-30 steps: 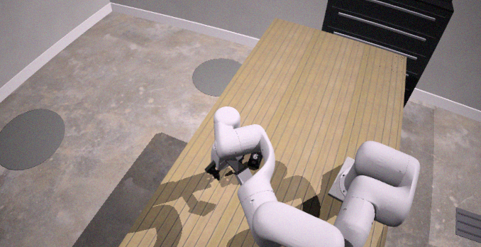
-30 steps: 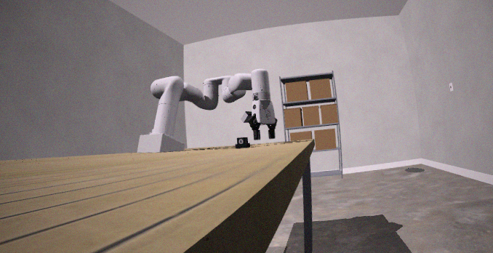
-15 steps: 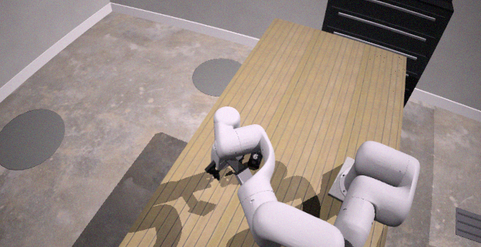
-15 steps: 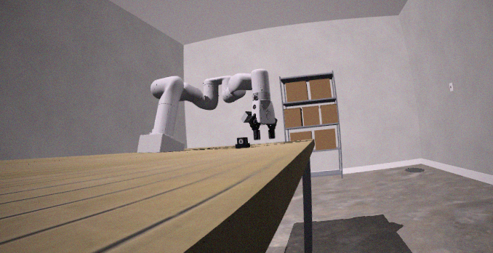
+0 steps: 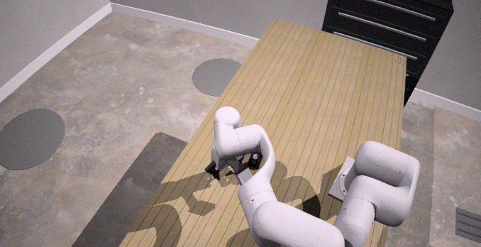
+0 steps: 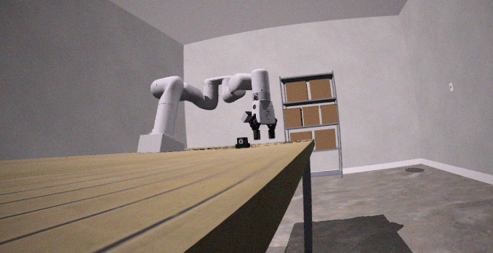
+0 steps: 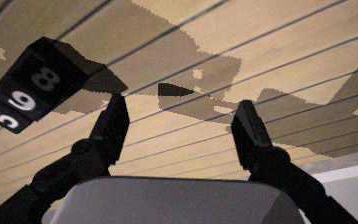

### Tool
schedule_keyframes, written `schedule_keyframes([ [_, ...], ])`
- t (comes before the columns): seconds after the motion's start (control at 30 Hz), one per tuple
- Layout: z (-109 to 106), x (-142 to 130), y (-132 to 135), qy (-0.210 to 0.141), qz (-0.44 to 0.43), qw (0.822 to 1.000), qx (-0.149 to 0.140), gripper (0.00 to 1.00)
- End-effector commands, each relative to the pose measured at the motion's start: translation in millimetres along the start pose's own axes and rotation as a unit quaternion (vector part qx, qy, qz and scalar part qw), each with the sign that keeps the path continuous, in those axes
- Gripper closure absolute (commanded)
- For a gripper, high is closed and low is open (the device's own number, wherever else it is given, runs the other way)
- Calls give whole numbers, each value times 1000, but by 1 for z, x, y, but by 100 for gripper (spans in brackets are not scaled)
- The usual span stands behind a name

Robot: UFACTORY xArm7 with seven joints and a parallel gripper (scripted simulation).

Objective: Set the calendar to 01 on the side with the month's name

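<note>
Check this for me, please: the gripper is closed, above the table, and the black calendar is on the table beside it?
The gripper is open, not closed: the wrist view shows its fingers wide apart. The rest is right.

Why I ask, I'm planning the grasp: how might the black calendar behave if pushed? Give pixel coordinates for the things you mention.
The calendar (image 5: 255, 160) (image 6: 242, 142) (image 7: 40, 85) looks boxy and flat-sided, so it would probably slide rather than roll. Its digits sit on separate-looking blocks, which might shift apart.
</note>
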State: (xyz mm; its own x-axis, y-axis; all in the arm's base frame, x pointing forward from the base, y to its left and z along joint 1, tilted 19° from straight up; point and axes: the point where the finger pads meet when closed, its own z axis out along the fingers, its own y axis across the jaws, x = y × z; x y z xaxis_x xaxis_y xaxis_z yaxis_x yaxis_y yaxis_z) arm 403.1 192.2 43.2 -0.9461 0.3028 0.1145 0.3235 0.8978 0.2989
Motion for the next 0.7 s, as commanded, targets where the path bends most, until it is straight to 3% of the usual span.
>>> schedule_keyframes([
  [0.0,-2,-1,0,-2,0,1000,-1,0],
  [0.5,-2,-1,0,-2,0,1000,-1,0],
  [0.67,-11,-1,0,-2,0,1000,-1,0],
])
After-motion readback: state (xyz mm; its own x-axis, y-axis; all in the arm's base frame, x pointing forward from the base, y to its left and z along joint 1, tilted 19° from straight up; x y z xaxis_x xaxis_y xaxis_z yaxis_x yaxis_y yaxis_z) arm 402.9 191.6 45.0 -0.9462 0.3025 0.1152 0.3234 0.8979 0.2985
